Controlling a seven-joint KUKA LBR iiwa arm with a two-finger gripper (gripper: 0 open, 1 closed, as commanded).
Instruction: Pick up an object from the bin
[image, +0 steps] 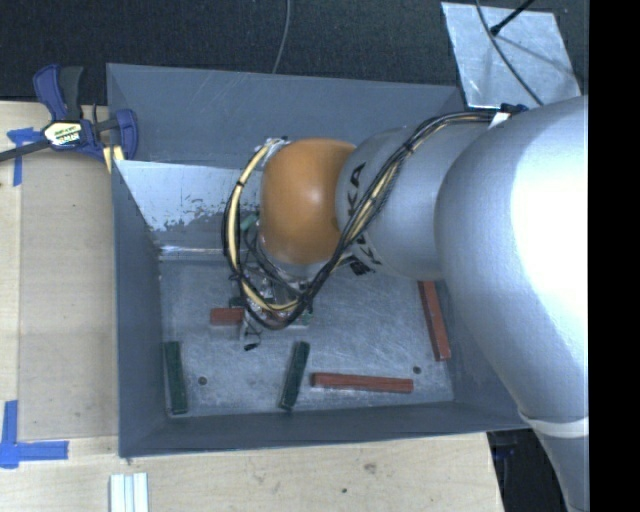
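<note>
Camera view: looks down into a grey metal bin (135, 330) with five small pieces lying apart on its floor. Along the left wall, toward the near left corner, a dark green stick (175, 378). Toward the middle of the near wall, a second dark green stick (293, 375), slightly tilted. Just right of that, lying along the near wall, a long reddish-brown stick (362, 382). Close to the right wall and running along it, a second reddish-brown stick (434, 320). Left of the floor's centre, a short reddish-brown block (226, 316), just beside the end effector (256, 325) on its left-wall side; cannot tell whether touching. Reaching in over the right wall, the silver arm (470, 200), with an orange cover (300, 200) and looped cables (240, 215) at the wrist, hiding the middle of the floor and the upper part of the end effector. Spread or pressed together: cannot tell from this angle.
</note>
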